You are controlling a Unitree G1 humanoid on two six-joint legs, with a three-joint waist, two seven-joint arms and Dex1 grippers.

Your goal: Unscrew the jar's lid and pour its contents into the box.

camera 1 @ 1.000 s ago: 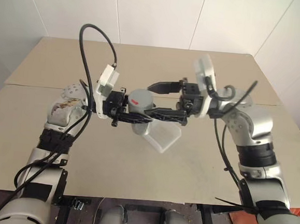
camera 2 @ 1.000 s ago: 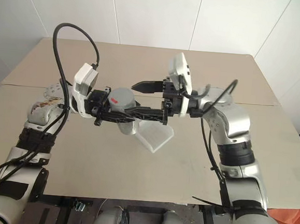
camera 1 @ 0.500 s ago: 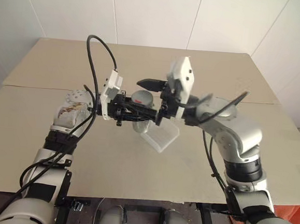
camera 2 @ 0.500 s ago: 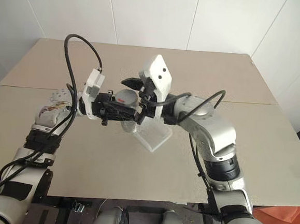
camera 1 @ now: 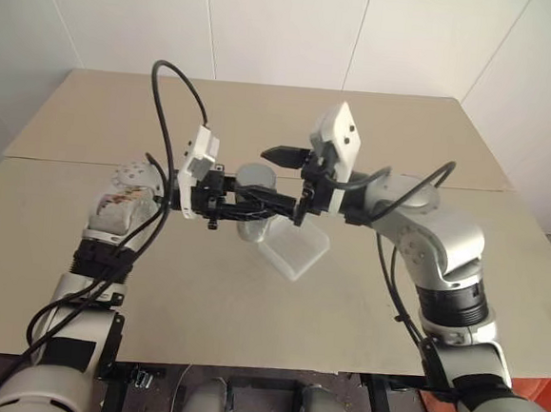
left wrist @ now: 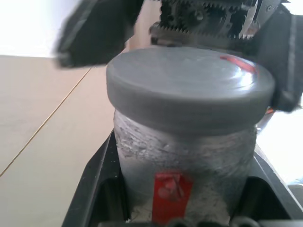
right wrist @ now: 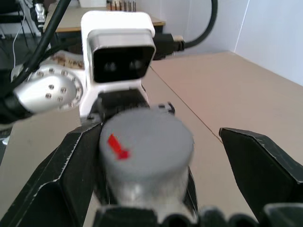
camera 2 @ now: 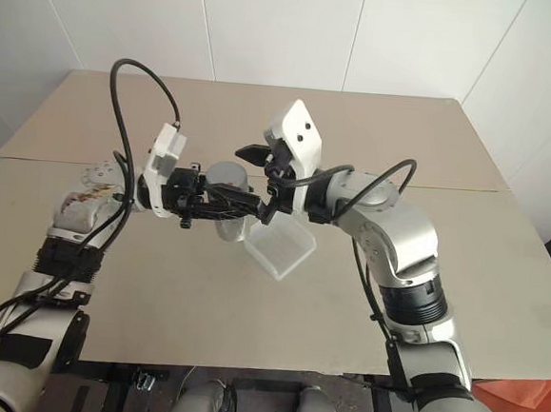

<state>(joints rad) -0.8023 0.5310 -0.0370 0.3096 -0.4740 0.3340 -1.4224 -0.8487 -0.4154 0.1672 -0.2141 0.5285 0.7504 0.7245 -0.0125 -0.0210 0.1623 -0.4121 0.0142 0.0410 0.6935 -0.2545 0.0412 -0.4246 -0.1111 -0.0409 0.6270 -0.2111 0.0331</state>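
Note:
My left gripper [camera 1: 247, 206] is shut on the jar [left wrist: 184, 146], a silvery-grey cylinder with a red mark on its label, held upright above the table. The grey lid [right wrist: 144, 142] with a small red mark sits on the jar. My right gripper [camera 1: 271, 179] stands open around the lid, one finger [right wrist: 61, 179] close beside it and the other finger [right wrist: 265, 170] well apart from it. The box [camera 1: 296, 251], translucent white plastic, lies on the table just below and right of the jar. The contents are hidden inside the jar.
The beige table [camera 1: 377, 128] stretches wide around the box, with a seam across its middle. Black cables loop up from both wrists near the jar. White walls stand behind the table's far edge.
My right gripper has swung left and turned, so its open fingers now straddle the lid. The left gripper has kept its hold on the jar in nearly the same spot.

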